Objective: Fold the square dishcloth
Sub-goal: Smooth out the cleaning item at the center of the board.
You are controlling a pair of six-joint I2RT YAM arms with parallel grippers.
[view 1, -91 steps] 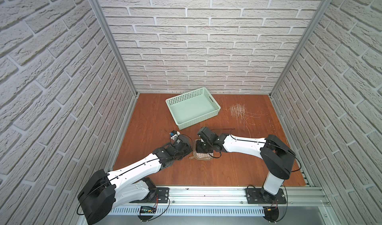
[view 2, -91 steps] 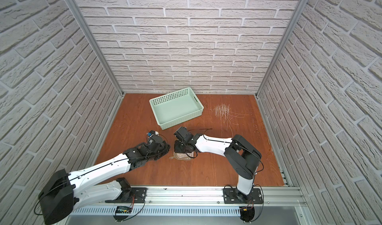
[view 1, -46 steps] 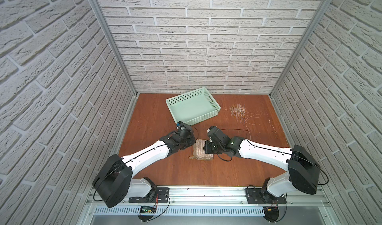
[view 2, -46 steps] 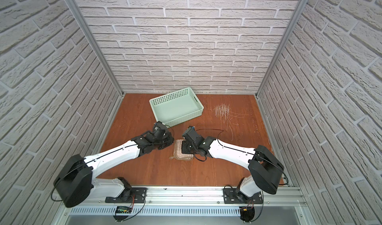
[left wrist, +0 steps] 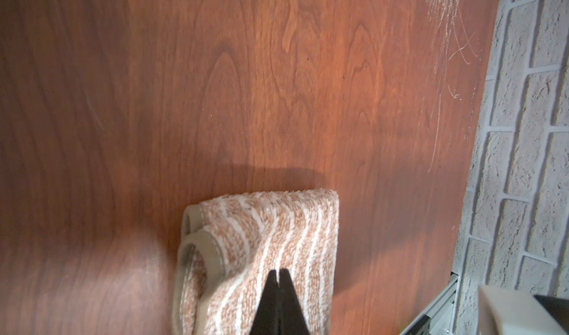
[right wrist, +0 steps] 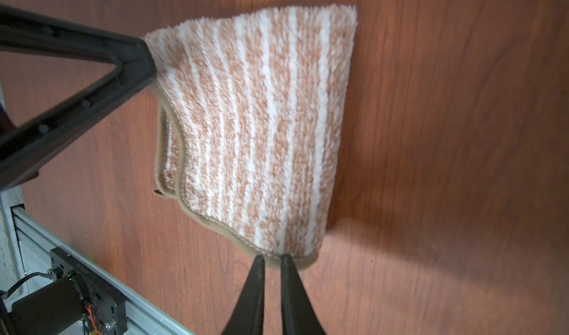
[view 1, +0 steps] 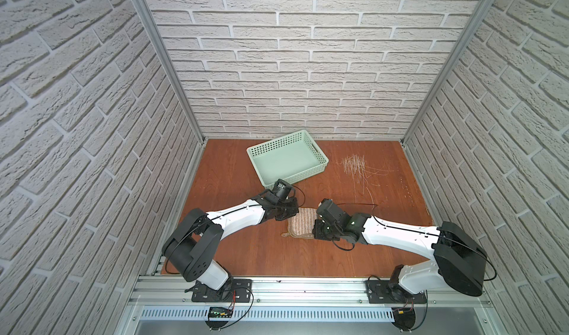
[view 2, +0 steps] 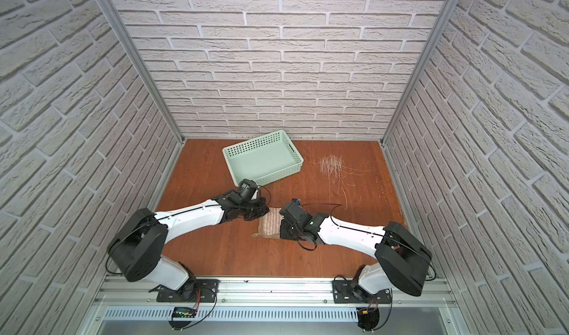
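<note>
Stripes of tan-pink and cream run along the square dishcloth (view 1: 303, 225) (view 2: 271, 225). It lies folded double on the wooden table (view 1: 261, 250), about midway between the left and right edges and somewhat closer to the front edge than to the back one. In both top views it sits between the two arms. The wrist views (left wrist: 277, 232) (right wrist: 261, 118) show two layers of brownish edging (right wrist: 172, 152) at one side. A small corner loop (view 1: 284, 234) sticks out onto the wood, toward the front-left corner.

The left gripper (view 1: 294, 218) (left wrist: 278, 273) meets the cloth at its back-left part. Its jaws are completely closed, with the tips pressed together on the terry. Whether any fabric is caught between them, I cannot tell.

The right gripper (view 1: 317, 230) (right wrist: 271, 258) stands at the right side of the cloth. Its jaws leave only a narrow slit, and the hem shows beyond this slit; the gripper does not pinch the cloth. The cloth throws a dark shadow on the wood beside it.

A mint-green basket (view 1: 301, 175) stands near the back edge, apart from the cloth. Pale scratches (view 1: 354, 164) mark the wood toward the back-right corner.
</note>
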